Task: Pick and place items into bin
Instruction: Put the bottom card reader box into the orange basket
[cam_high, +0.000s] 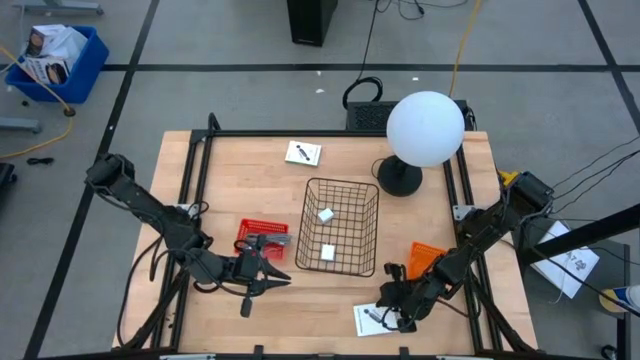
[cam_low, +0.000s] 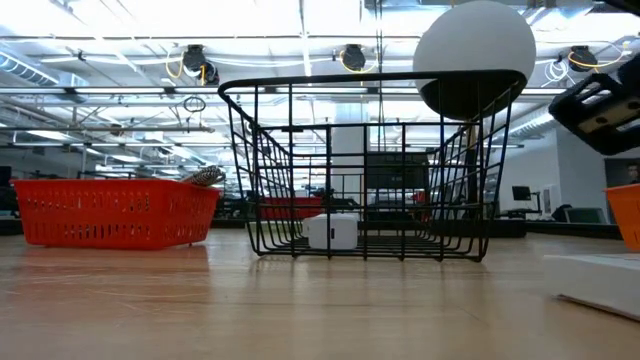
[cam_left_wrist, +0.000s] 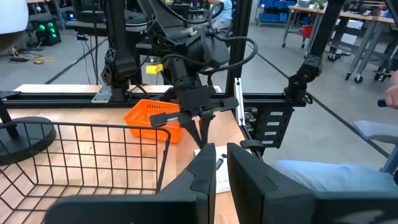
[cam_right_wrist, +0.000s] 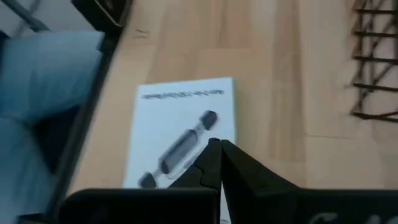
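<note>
The black wire bin (cam_high: 340, 228) stands mid-table and holds two small white blocks (cam_high: 326, 214) (cam_high: 327, 252); one block (cam_low: 332, 231) rests on the bin's floor. A white card (cam_right_wrist: 180, 130) lies flat near the table's near edge, with a picture of a slim dark device printed on it. My right gripper (cam_right_wrist: 217, 146) (cam_high: 390, 300) is shut and hovers just above that card, beside the picture. My left gripper (cam_left_wrist: 221, 155) (cam_high: 275, 273) waits left of the bin, its fingers a narrow slit apart and empty. A second white card (cam_high: 303, 153) lies by the far edge.
A red basket (cam_high: 262, 233) sits left of the bin, with a grey piece (cam_low: 205, 177) at its rim. An orange basket (cam_high: 425, 258) sits right of the bin. A lamp with a white globe (cam_high: 424, 128) stands at the far right. A person's leg (cam_left_wrist: 311, 177) is beside the table.
</note>
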